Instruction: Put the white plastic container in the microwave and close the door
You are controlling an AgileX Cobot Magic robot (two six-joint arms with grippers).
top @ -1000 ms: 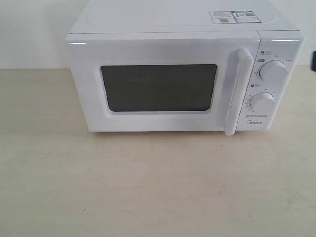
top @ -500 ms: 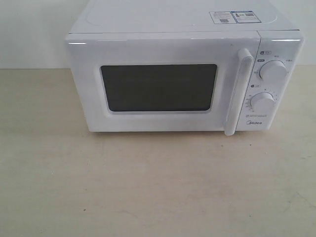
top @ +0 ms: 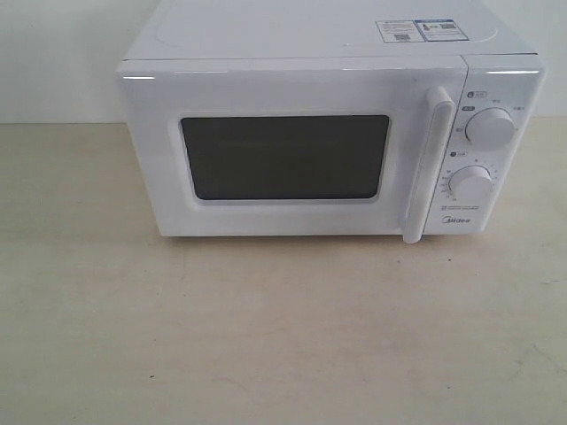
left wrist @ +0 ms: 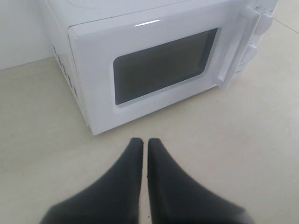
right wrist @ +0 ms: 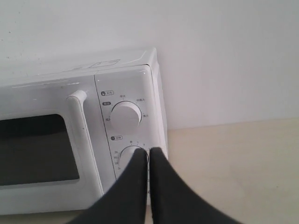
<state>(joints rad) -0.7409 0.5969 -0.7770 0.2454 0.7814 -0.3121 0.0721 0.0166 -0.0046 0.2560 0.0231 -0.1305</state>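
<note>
So the microwave (top: 266,31) sits upper middle of the exterior shot on a beige table (top: 266,336). Going left to right: the door (top: 292,88) is flush shut, its window (top: 285,158) too dark to see inside, then the handle (top: 427,164), then the two knobs (top: 490,127) on the right panel. The left gripper (left wrist: 141,142), bottom centre of its wrist view, is over the table in front of the door, fingers nearly together with just a sliver between, holding nothing. The right gripper (right wrist: 148,154) is pinched closed, empty, tips well away from the lower knob (right wrist: 128,154).
</note>
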